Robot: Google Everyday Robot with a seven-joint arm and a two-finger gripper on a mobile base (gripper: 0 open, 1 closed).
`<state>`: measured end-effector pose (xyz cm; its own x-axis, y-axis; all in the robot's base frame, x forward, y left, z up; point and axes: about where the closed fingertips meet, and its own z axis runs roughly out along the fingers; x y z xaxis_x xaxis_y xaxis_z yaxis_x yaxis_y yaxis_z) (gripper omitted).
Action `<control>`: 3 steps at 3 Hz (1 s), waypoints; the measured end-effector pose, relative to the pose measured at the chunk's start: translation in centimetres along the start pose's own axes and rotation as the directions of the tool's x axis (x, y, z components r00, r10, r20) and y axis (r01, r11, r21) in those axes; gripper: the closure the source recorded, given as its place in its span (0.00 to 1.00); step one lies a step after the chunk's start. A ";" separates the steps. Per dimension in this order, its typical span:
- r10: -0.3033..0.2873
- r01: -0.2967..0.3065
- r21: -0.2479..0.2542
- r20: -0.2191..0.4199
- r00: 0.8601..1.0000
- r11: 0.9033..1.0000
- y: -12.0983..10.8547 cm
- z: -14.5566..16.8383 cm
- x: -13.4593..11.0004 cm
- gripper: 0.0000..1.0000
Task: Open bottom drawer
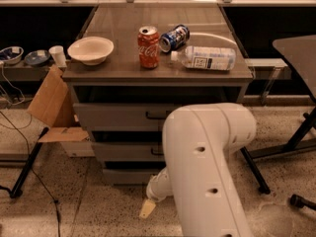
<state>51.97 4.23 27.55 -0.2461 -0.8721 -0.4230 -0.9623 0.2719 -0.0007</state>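
The grey cabinet (84, 115) has three drawer fronts stacked under its top. The bottom drawer (123, 176) is the lowest and shortest front, just above the floor. It looks closed, and its handle is hidden behind my white arm (207, 172). My gripper (147, 209) hangs low over the floor, just in front of and below the bottom drawer's front, near its middle. The arm covers the right half of all three drawer fronts.
On the cabinet top are a white bowl (90, 50), an upright red cola can (148, 47), a blue can on its side (174, 37) and a lying water bottle (207, 58). A cardboard box (52, 102) and cables lie at the left. Chair legs (296, 132) stand at the right.
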 end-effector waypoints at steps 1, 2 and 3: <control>0.045 -0.045 0.011 -0.044 0.998 0.999 -1.0 3.1 1.2 0.00; 0.091 -0.089 0.027 -0.079 0.993 0.996 -1.8 5.8 2.2 0.00; 0.108 -0.104 0.046 -0.089 0.990 0.993 -2.5 7.7 2.5 0.00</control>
<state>54.68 4.52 19.53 -0.3579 -0.8703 -0.3383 -0.9250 0.3798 0.0016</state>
